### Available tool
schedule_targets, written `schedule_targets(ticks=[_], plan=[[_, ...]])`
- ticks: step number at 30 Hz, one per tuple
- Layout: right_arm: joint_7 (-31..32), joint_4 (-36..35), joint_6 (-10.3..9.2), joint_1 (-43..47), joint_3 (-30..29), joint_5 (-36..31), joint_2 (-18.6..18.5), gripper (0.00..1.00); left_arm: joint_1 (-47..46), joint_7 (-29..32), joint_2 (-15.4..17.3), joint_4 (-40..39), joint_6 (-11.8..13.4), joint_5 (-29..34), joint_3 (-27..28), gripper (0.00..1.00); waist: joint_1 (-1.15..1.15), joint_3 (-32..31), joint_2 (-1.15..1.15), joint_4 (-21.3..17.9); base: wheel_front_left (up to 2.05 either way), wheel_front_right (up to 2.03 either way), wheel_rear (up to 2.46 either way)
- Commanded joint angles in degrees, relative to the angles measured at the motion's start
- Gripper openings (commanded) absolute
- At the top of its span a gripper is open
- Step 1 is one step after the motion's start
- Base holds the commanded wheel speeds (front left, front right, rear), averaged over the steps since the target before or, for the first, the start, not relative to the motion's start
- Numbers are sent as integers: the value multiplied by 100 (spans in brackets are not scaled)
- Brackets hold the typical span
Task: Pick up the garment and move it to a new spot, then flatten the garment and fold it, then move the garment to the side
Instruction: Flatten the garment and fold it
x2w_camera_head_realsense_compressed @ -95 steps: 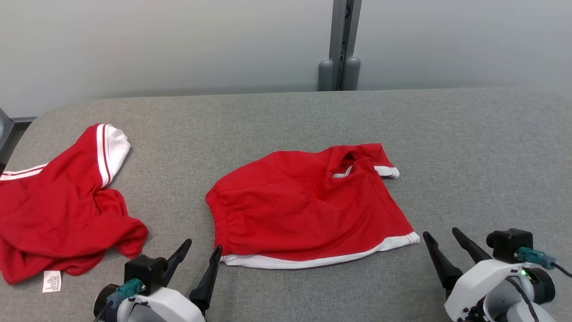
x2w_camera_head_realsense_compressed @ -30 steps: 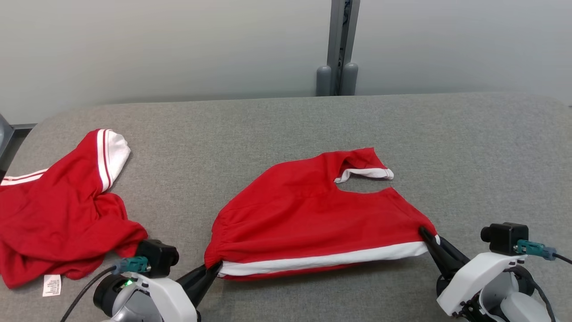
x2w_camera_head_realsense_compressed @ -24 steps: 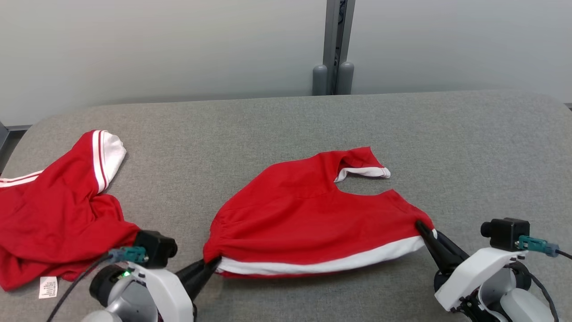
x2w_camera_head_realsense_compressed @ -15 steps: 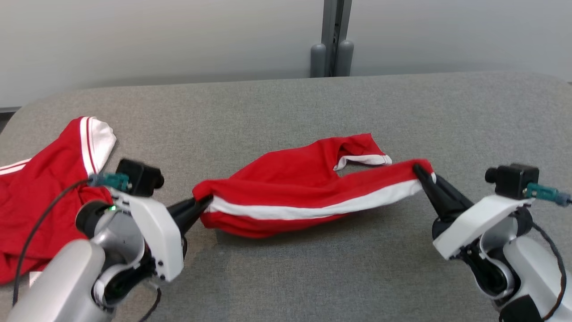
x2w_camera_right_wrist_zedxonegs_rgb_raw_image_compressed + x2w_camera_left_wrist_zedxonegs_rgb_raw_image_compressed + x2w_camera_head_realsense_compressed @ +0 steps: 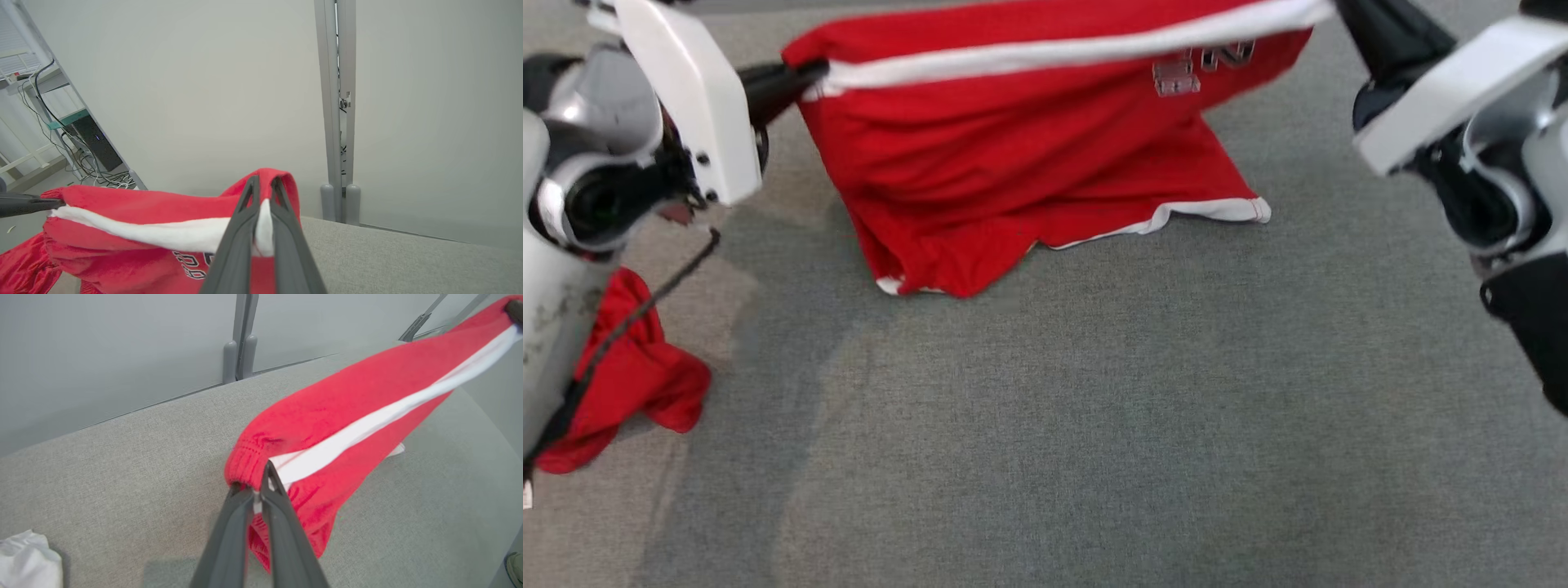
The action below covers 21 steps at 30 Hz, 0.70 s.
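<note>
The garment point(image 5: 1013, 155) is a pair of red shorts with white trim, hanging stretched between my two grippers above the grey table point(image 5: 1094, 408). Its lower part and one white-edged leg hem point(image 5: 1209, 211) still trail on the surface. My left gripper point(image 5: 809, 72) is shut on the waistband end point(image 5: 249, 465). At the top right my right gripper point(image 5: 1339, 10) is shut on the other end of the white stripe point(image 5: 263, 228). Printed lettering point(image 5: 1201, 64) shows on the hanging cloth. In the right wrist view, the left gripper's tip point(image 5: 53, 203) pinches the far corner.
A second red garment point(image 5: 621, 392) lies bunched at the table's left edge beneath my left arm. A grey wall with a vertical post point(image 5: 337, 122) stands behind the table. White cloth point(image 5: 28, 563) shows at the lower left of the left wrist view.
Both grippers have risen with the shorts, which now hang as a sheet with only the lower hem on the table. The head camera has tilted down.
</note>
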Motion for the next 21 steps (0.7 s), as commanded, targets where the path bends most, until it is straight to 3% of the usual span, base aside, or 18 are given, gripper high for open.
schedule_targets(ticks=[1,13,21], plan=[[-12,183,1,-516,50,101,31,0,-496,84,4,193,-6,-92,-19,0,0,612,0,-68,0,0,0],[-738,1353,-1,-2962,442,152,97,0,-2832,-404,-63,1452,-2,166,-113,0,0,1417,0,-233,0,0,0],[-1490,1904,-1,-4060,528,138,187,0,-3823,-995,-279,2094,0,339,-388,0,0,1537,0,-247,0,0,0]])
